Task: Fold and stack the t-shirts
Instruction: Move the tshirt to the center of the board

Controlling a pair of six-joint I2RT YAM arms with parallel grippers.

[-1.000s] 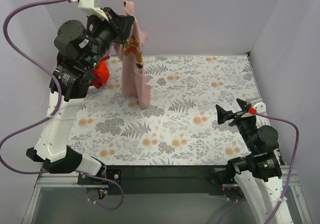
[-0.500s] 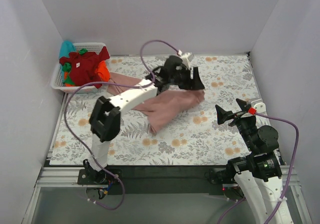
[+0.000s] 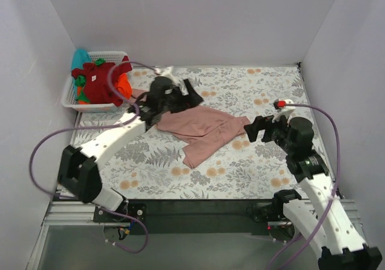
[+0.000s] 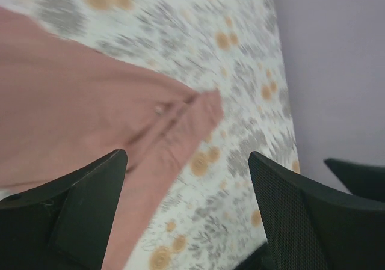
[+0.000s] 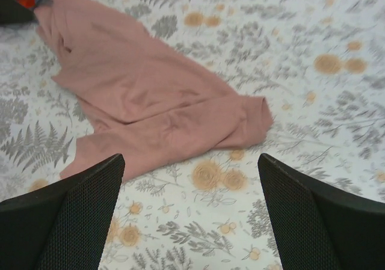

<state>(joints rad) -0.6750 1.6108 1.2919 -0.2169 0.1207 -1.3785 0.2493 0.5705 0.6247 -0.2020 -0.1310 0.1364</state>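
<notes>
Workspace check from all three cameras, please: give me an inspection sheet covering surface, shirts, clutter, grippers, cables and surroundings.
Surface: floral table cloth, flat.
Job's things: pink t-shirt lies crumpled and unfolded mid-table; dark red tee, orange tee and teal tee are heaped in the basket; no stack started.
Clutter: white basket at the far left corner; nothing else seen.
Grippers: left gripper has its fingers apart above the pink shirt; right gripper is open, holding nothing.
Cables: purple cables loop off both arms.
Surroundings: plain walls.
</notes>
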